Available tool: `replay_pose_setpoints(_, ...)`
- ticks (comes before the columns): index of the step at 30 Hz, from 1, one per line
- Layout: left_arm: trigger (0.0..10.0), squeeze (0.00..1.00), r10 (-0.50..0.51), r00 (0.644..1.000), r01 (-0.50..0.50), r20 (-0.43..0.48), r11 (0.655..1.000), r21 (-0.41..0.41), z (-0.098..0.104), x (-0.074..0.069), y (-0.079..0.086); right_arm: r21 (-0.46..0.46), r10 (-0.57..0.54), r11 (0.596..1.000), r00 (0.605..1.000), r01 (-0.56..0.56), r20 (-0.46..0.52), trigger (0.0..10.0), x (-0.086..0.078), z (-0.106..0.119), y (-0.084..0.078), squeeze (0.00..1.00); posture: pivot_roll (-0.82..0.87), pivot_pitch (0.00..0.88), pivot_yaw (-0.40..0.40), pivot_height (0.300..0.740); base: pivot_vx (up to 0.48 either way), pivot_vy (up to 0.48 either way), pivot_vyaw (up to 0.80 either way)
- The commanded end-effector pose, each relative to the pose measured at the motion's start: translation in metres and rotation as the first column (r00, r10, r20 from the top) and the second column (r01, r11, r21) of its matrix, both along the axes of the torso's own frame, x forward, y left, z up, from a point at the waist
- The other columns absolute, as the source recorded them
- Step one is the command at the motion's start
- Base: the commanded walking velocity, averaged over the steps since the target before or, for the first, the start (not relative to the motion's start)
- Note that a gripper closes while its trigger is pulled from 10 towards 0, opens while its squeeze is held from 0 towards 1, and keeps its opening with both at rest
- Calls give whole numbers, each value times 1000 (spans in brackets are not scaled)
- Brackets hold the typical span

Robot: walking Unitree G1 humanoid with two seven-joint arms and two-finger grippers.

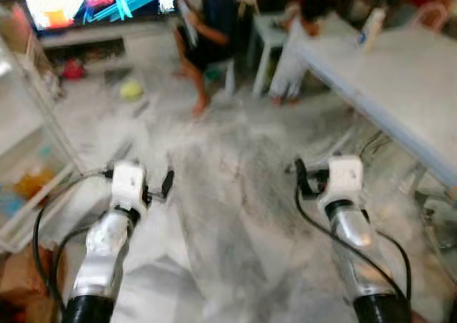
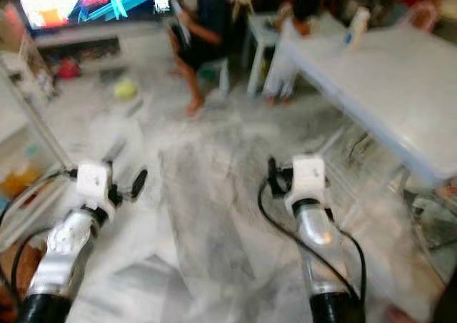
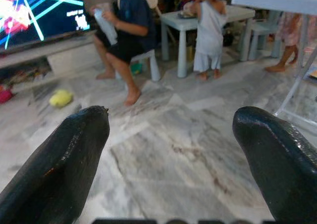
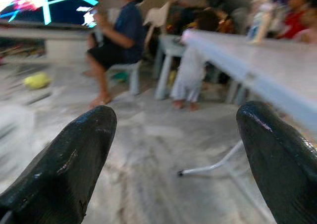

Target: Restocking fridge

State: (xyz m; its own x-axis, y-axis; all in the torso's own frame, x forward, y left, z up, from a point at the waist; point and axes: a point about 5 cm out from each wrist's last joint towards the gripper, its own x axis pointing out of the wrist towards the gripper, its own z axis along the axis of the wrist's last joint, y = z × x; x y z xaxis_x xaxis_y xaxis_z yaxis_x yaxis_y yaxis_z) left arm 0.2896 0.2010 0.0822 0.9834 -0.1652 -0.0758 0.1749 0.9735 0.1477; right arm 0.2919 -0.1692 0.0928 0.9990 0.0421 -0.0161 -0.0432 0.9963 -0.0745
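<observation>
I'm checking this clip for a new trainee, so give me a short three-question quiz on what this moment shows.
1. True or false: the left gripper holds a bottle.
2. What stands on the long white table at the robot's right: (a) a pot, (b) a bottle, (c) a lamp?
3. Fill in: a seated person faces the bright ____ at the far left.

Key:
1. False; the jaws of the left gripper and the right gripper stand open, with only marble floor between them.
2. b
3. screen
</observation>
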Motion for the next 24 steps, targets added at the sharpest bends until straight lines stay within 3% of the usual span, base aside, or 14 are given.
replay_pose_setpoints(1,10000,0,32,999,-32,15,999,6,6,4,9,8,23,1000,1000,-23,16,10000,1,3,8,0,6,0,-33,740,480,0,-800)
replay_pose_setpoints(9,10000,0,25,999,-25,28,1000,-3,7,2,5,15,0,1000,998,-1,63,10000,-2,10,6,0,5,0,-25,740,480,0,-800)
replay_pose_setpoints(16,10000,0,140,988,-137,62,990,-43,8,-9,19,27,-24,999,991,21,128,10000,-5,25,0,0,1,0,-16,740,451,0,-789)
replay_pose_setpoints(24,10000,0,159,986,-156,57,986,-50,6,-9,18,16,-14,1000,987,11,160,10000,-2,34,0,0,1,0,-18,740,391,247,0)
